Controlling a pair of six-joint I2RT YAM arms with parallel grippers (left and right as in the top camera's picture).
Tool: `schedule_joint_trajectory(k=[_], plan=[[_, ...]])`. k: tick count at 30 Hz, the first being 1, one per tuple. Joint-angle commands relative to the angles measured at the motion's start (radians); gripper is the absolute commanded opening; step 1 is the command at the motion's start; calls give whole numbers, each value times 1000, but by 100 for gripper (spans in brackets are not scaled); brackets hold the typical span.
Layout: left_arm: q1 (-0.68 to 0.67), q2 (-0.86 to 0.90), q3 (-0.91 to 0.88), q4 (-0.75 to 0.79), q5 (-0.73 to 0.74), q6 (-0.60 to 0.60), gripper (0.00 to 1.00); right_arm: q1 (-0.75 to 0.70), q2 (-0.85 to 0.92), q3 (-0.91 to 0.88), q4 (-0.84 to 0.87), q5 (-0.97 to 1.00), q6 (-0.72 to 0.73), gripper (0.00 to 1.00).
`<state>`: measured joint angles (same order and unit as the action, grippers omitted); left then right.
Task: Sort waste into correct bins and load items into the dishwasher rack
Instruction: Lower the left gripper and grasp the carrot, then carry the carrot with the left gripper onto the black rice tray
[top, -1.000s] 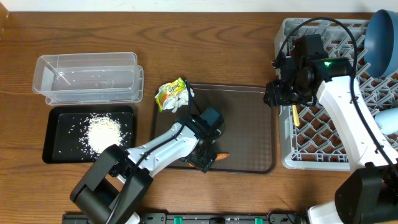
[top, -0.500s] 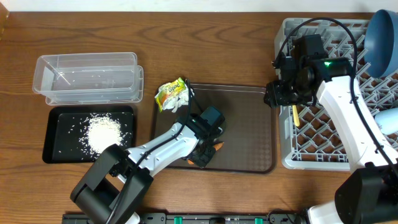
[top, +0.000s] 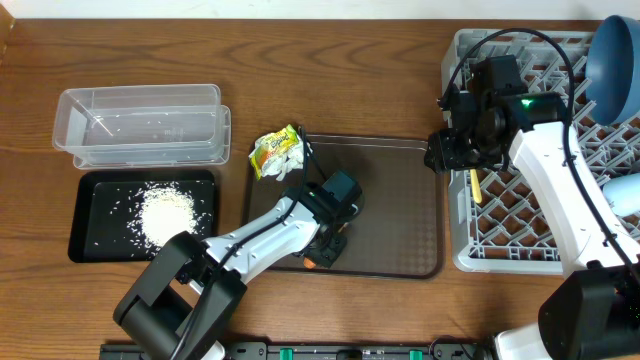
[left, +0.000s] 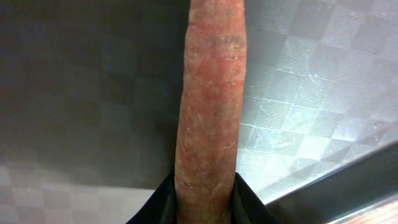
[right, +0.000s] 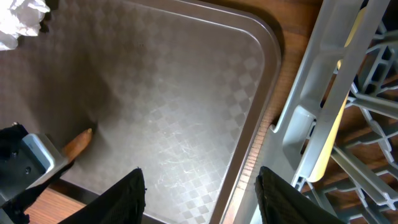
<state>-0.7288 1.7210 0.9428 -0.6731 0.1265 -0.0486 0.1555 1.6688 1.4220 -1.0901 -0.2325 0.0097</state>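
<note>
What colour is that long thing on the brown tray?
Orange, a carrot; it shows best in the left wrist view.

My overhead view looks straight down on the whole worktop (top: 350, 60), far enough out to take in the rack (top: 500, 215) at my right. The left wrist view sits almost on the carrot (left: 210, 124), facing down at the brown tray (left: 311, 93). The right wrist view looks down from higher, over the tray's right corner and the rack's edge, and shares the carrot's tip.
</note>
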Motion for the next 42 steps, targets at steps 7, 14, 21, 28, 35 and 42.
schedule_joint_trajectory(k=[7, 14, 21, 28, 35, 42], plan=[[158, -193, 22, -35, -71, -61, 19, 13, 10, -3, -11, -3, -18, 56], [437, -401, 22, -85, -71, -92, 19, 13, 10, -3, -10, -3, -19, 56], [767, -473, 22, -73, -72, -174, 18, 13, 10, -3, -10, -3, -19, 56], [1014, -401, 21, -74, -72, -296, 19, 13, 10, -3, -11, 1, -19, 56], [1201, -286, 21, -72, -72, -370, 19, 13, 10, -3, -18, 1, -19, 56], [1328, -148, 21, -47, -71, -376, 22, 13, 10, -3, -18, 1, -19, 56]])
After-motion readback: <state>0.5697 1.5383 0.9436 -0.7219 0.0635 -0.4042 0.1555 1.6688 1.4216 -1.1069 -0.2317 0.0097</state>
